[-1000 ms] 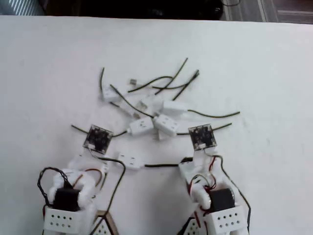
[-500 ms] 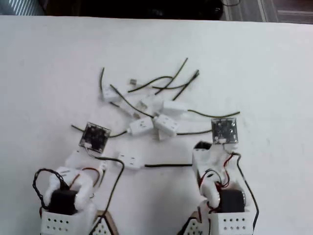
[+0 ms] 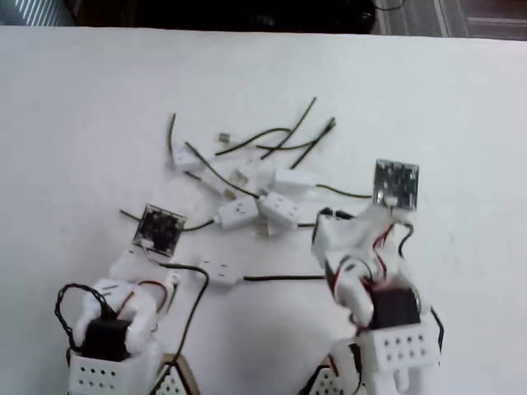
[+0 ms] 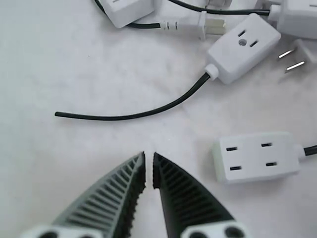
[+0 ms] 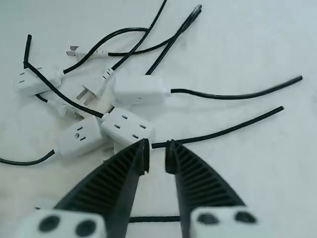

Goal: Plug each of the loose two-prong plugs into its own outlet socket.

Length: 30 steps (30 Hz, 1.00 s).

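Note:
Several white outlet sockets and black cords lie tangled mid-table. Under my right gripper point(image 5: 156, 148), open by a narrow gap, a black cord end point(image 5: 218, 131) lies at the tips and a socket block point(image 5: 128, 128) just beyond. A two-prong plug point(image 5: 89, 91) and another point(image 5: 74, 49) lie farther off, near a plain block point(image 5: 138, 89). My left gripper point(image 4: 148, 159) is open by a narrow gap above bare table, beside a double socket point(image 4: 257, 157). A single socket point(image 4: 242, 47) and a loose plug point(image 4: 292, 59) lie beyond it.
From above, the left arm point(image 3: 115, 313) sits at the near left and the right arm point(image 3: 370, 280) at the near right, with the cord pile point(image 3: 263, 181) between and ahead. One socket point(image 3: 218, 267) trails a cord across the near side. The white table point(image 3: 461, 107) spreads wide around.
The right arm has swung forward and to the right, its wrist board now by the cord at the pile's right side. The left arm has drawn back slightly to the left.

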Motion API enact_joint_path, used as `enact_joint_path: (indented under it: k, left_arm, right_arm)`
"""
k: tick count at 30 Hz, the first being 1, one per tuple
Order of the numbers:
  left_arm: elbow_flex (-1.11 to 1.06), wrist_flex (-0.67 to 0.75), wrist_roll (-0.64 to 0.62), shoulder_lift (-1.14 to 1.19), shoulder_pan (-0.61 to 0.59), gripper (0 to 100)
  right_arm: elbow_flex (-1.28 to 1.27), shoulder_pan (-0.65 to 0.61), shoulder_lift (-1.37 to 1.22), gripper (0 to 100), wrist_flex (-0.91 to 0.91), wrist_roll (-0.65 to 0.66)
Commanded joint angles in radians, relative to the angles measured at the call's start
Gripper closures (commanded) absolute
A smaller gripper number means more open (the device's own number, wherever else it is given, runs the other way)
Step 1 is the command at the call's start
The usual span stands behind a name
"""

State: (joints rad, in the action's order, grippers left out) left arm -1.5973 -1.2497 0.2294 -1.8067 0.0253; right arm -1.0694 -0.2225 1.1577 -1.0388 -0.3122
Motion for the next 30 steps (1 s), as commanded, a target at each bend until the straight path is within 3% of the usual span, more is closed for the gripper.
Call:
enact_joint_path:
  k: [1,10,30]
  left_arm:
    - [0.018,0.021,0.009,-0.005,-0.027,95]
    - [0.018,0.025,0.009,-0.005,-0.082,95]
    - [0.005,0.026,0.009,-0.005,-0.082,95]
  right_arm:
    - [0.167,-0.015,-0.308,76.9,-0.019,-0.087]
    - [0.393,-0.025,-0.791,74.1,-0.038,-0.279]
    - [0.678,0.016,-1.305,74.1,-0.033,-0.414]
